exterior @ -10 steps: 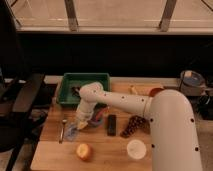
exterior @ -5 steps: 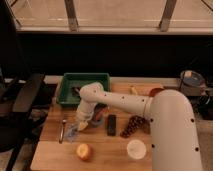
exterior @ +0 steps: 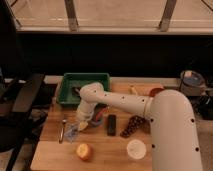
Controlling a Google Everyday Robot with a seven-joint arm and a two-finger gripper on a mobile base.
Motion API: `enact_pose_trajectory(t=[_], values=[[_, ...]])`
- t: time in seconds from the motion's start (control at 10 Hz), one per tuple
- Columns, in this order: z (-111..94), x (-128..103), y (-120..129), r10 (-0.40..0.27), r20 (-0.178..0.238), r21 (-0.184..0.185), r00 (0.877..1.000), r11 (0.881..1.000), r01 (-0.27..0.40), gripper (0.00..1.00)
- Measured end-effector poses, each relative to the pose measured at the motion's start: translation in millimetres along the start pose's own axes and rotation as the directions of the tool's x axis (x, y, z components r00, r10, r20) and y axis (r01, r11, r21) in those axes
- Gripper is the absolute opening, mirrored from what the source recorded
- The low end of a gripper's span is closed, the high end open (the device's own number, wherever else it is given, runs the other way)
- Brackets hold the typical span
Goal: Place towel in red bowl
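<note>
My gripper point(exterior: 82, 121) is low over the left part of the wooden table point(exterior: 55, 155), at the end of the white arm point(exterior: 125, 102) that reaches in from the right. A pale crumpled thing, probably the towel point(exterior: 80, 126), lies at its tip. I cannot tell whether it is held. A red rim, probably the red bowl point(exterior: 156, 92), shows at the back right of the table. It is partly hidden behind the arm and well away from the gripper.
A green tray point(exterior: 84, 80) stands at the back left. A dark reddish and blue object point(exterior: 101, 116), a black bar point(exterior: 111, 124) and a brown clump point(exterior: 132, 125) lie right of the gripper. A utensil point(exterior: 63, 130) lies left of the gripper, and an orange fruit point(exterior: 84, 151) and a white cup point(exterior: 136, 148) lie in front.
</note>
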Motion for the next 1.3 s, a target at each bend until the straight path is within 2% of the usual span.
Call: enact_pose_trajectory(t=[0.4, 0.5, 0.7, 0.9, 1.0, 1.2, 1.3], values=[[0, 0, -1, -0.003, -0.003, -0.001, 1.0, 1.0, 0.003, 0.0], [-2, 0, -2, -0.021, -0.025, 0.008, 0.999, 1.0, 0.021, 0.0], [-17, -20, 0, -0.072, -0.056, 0.056, 0.996, 0.996, 0.075, 0.0], [-41, -52, 10, -0.137, -0.103, 0.113, 0.985, 0.983, 0.148, 0.0], [-59, -77, 20, -0.187, -0.14, 0.154, 0.972, 0.966, 0.208, 0.0], [-76, -98, 27, -0.233, -0.168, 0.198, 0.958, 0.944, 0.264, 0.0], [-88, -102, 28, -0.242, -0.174, 0.226, 0.955, 0.933, 0.278, 0.0]])
